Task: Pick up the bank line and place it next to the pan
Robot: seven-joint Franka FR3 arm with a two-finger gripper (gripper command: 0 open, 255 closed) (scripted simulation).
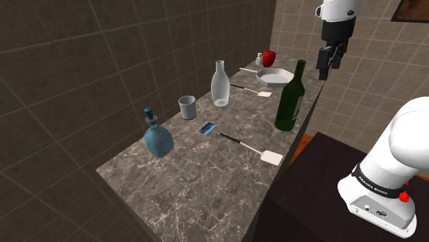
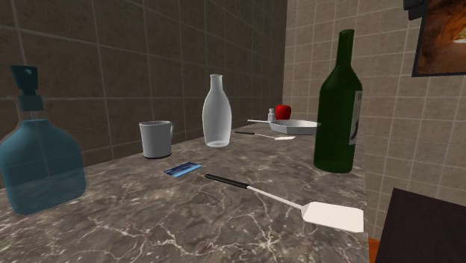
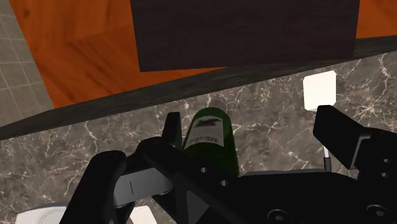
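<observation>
The bank line is a small flat blue packet (image 1: 207, 128) lying on the marble counter (image 1: 192, 179) between a grey cup and a white spatula; the second exterior view has the packet (image 2: 182, 169) near its middle. The white pan (image 1: 275, 75) (image 2: 295, 125) sits at the counter's far end. My black gripper (image 1: 326, 71) hangs high above the counter's front edge, beside the pan and over the green bottle (image 1: 291, 100), far from the packet. In the wrist view my gripper (image 3: 248, 121) is open, its fingers wide apart with nothing between them, the green bottle (image 3: 213, 143) straight below.
A clear bottle (image 1: 219, 86), a grey cup (image 1: 187, 106) and a blue bottle (image 1: 157, 134) stand along the wall side. One white spatula (image 1: 256, 148) lies near the front edge, another (image 1: 251, 89) by the pan. A red object (image 1: 269, 56) sits behind the pan.
</observation>
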